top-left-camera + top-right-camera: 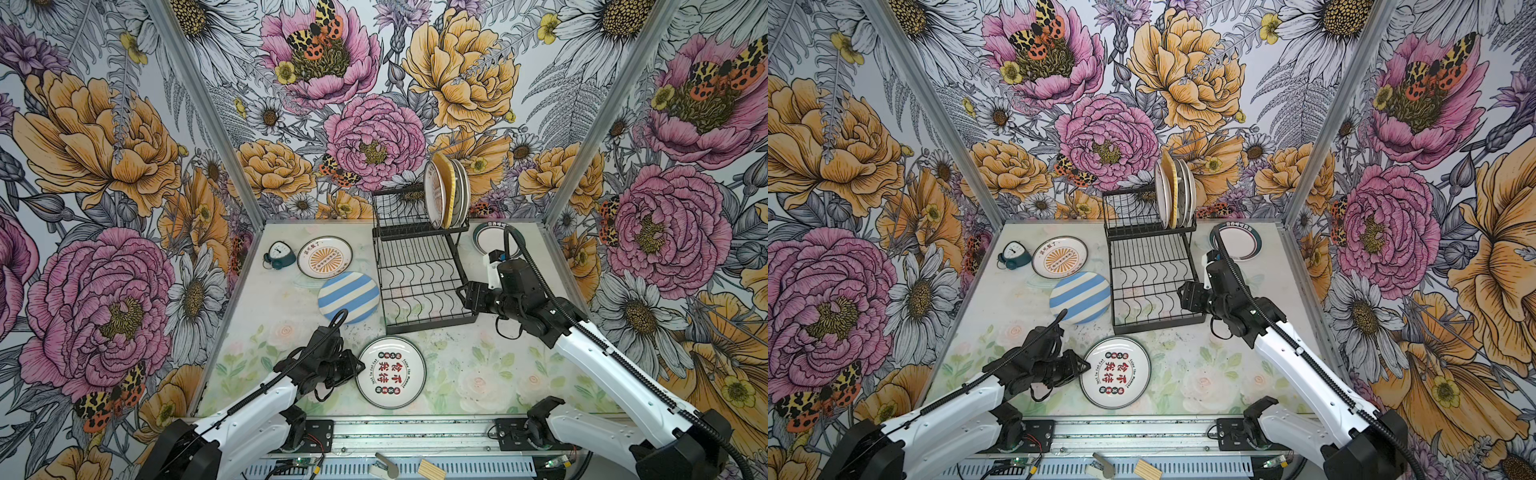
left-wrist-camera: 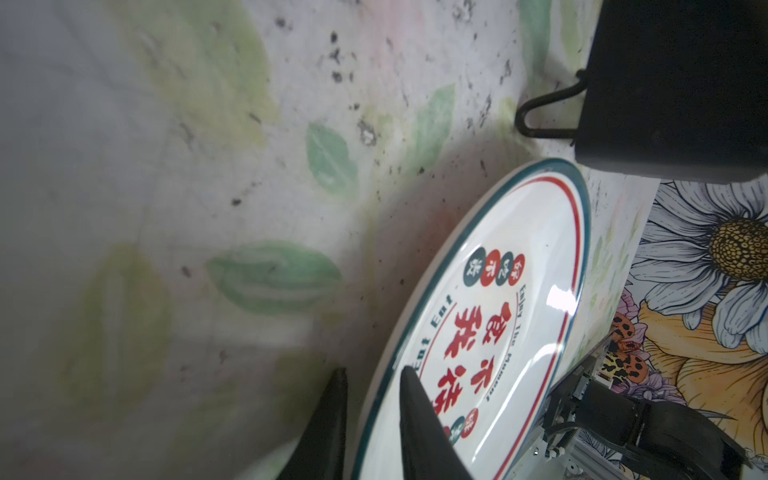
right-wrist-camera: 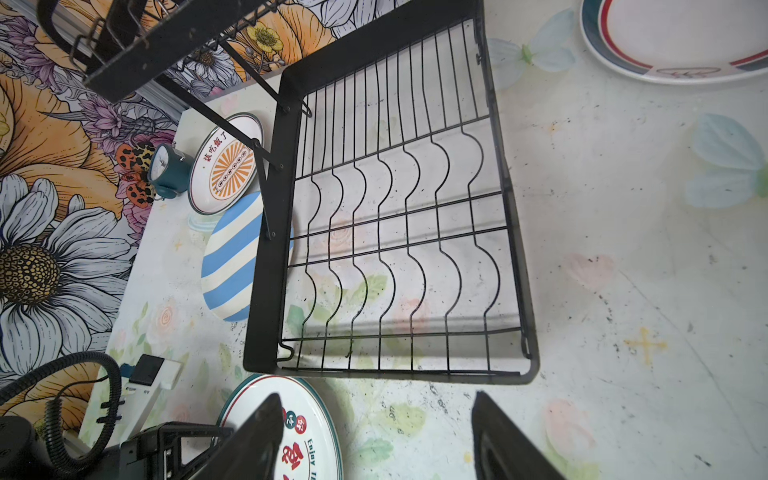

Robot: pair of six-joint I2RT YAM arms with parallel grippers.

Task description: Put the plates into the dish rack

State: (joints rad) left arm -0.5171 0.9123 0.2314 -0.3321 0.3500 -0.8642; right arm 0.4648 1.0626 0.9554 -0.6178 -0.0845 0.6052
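Closest to the lens in the left wrist view, the left claw (image 2: pixel 372 374) has its two dark fingers (image 2: pixel 419 419) drawn narrow astride the near rim of the red-character plate (image 2: pixel 519 316), one finger over the white face and one outside the teal edge; it seems to be pinching that rim, though the contact itself is blurred. In both top views this plate (image 1: pixel 390 372) lies at the front middle of the desk (image 1: pixel 478 374), just before the dish rack (image 1: pixel 432 326). The rack's lower tray with its wavy slot wires holds nothing, while its raised upper shelf carries a row of upright plates (image 1: pixel 436 195), a yellow plate (image 1: pixel 448 183) among them. The right claw (image 3: pixel 374 440) stands wide open and empty beside the rack's right edge. A blue-and-white striped plate (image 1: pixel 348 297) and an orange sunburst plate (image 1: pixel 324 257) lie flat left of the rack, a teal alarm clock (image 1: pixel 279 254) just beside the latter. A ringed plate (image 1: pixel 1241 243) lies flat at the back right.
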